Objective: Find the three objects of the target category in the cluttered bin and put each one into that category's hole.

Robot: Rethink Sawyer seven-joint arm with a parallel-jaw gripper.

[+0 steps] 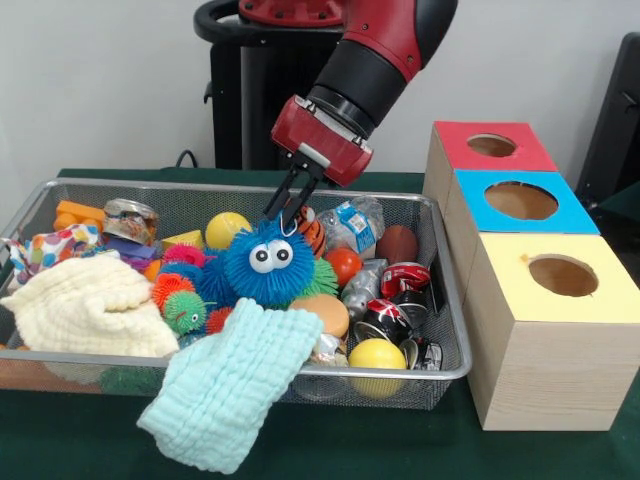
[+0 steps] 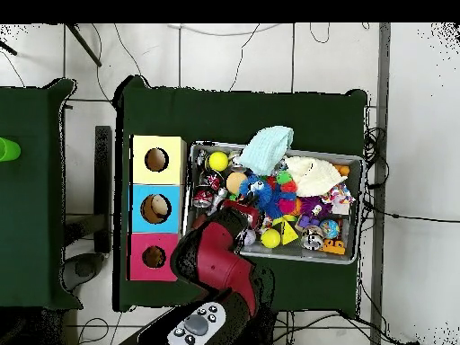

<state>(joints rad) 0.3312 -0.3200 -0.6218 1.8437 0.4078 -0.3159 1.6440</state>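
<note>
The wire mesh bin holds a heap of toys, balls, cans and cloths; it also shows in the overhead view. My gripper reaches down into the bin's back middle. It is closed, with its tips just behind a blue fuzzy toy with googly eyes and beside an orange striped ball. It holds the blue fuzzy toy. The hole is in the red-faced box, farthest from the camera in the row at the right; it also shows in the overhead view. In the overhead view the arm hides the gripper.
The blue-faced box and the yellow-faced box stand in line with the red one. A light blue cloth hangs over the bin's front rim. A cream cloth, yellow balls, crushed cans and a brown football lie inside.
</note>
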